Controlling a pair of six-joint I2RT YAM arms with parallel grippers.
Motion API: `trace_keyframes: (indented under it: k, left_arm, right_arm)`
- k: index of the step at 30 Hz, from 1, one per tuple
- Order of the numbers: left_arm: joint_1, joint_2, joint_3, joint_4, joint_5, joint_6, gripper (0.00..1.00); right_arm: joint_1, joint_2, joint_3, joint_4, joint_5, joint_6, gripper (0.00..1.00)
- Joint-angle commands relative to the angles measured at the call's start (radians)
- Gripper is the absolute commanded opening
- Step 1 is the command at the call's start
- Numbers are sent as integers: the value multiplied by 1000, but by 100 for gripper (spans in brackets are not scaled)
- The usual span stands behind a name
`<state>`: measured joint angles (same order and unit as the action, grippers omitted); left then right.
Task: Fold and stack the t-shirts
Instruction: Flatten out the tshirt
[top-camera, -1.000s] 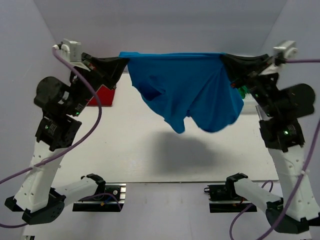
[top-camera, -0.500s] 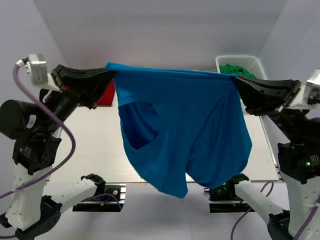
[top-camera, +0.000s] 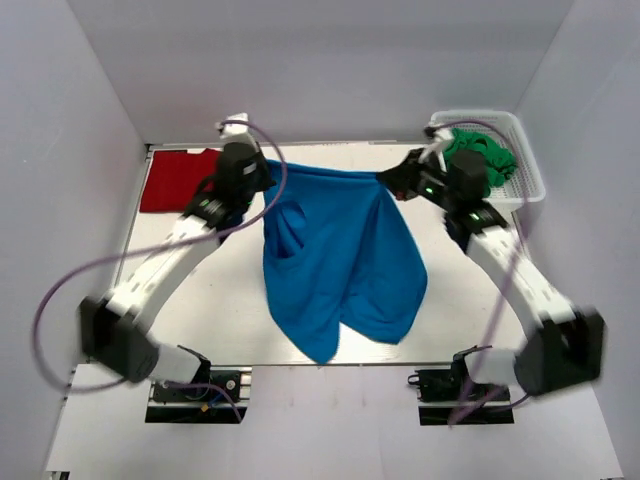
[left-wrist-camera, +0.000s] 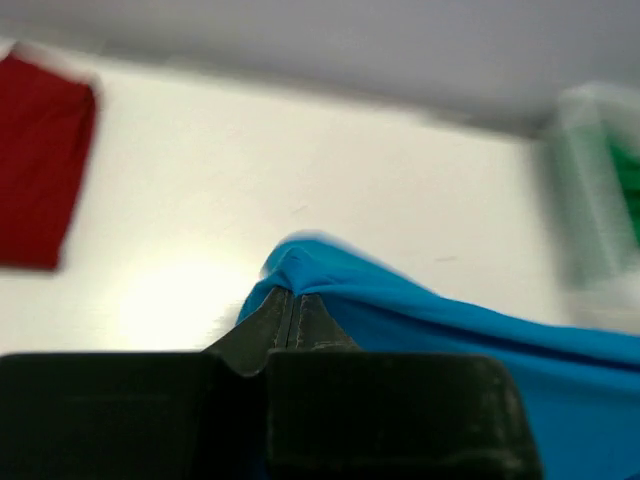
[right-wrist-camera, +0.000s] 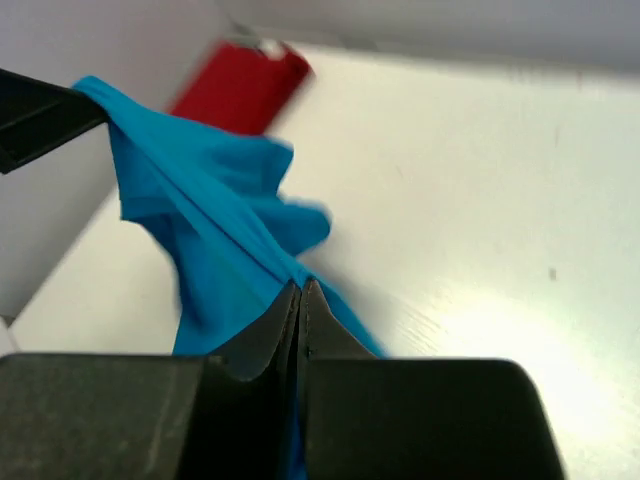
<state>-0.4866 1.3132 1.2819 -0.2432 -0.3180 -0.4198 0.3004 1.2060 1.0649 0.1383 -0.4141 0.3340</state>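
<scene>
Blue t-shirt (top-camera: 340, 260) taut between left claw (top-camera: 262, 171) and right claw (top-camera: 384, 181), both tight on its top edge, arms (top-camera: 160, 270) outstretched.

The top view looks down from high over the near edge of the counter (top-camera: 230, 300), taking in the whole surface to its far edge. The left wrist view sits close behind the left tool (left-wrist-camera: 292, 300), facing the far edge. The right wrist view, equally close behind the right tool (right-wrist-camera: 301, 290), faces the far left corner. All three share the blue t-shirt (top-camera: 340, 260) and the red t-shirt (top-camera: 172, 180).
</scene>
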Motion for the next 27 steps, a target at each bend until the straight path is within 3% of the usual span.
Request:
trace_keyframes:
  k: [1, 7, 8, 9, 10, 11, 13, 14, 15, 16, 20, 23, 27]
  left_arm:
    - [46, 204, 19, 2, -242, -20, 0]
    - [138, 575, 336, -15, -193, -27, 0]
    - [138, 663, 371, -15, -181, -27, 0]
    - [152, 707, 454, -45, -162, -16, 0]
    - [164, 747, 500, -45, -150, -16, 0]
    - [164, 785, 545, -89, -150, -4, 0]
    - [174, 885, 698, -154, -109, 9, 26]
    - [174, 908, 742, -209, -99, 9, 46]
    - [174, 922, 801, -231, -87, 25, 91]
    - [174, 922, 815, -243, -87, 48, 100]
    - [174, 806, 755, -303, -23, 59, 100]
    - [140, 686, 619, -344, 6, 69, 100]
    - [105, 430, 235, -360, 158, -2, 100]
  right_arm:
    - [-11, 186, 82, 66, 55, 11, 0]
    - [-9, 616, 539, -236, 120, -142, 0]
    - [-10, 694, 570, -282, 154, -153, 9]
    - [-10, 713, 643, -296, 158, -165, 24]
    - [-10, 727, 658, -302, 161, -176, 24]
    - [-12, 751, 665, -312, 184, -177, 40]
    - [-14, 751, 655, -312, 195, -182, 53]
    - [-14, 727, 636, -310, 202, -184, 76]
    - [-14, 713, 621, -299, 208, -185, 90]
    - [-15, 680, 581, -283, 212, -179, 90]
    - [-17, 541, 405, -256, 238, -118, 90]
    - [-15, 396, 243, -246, 262, -41, 90]
    - [-18, 131, -6, -246, 323, 35, 90]
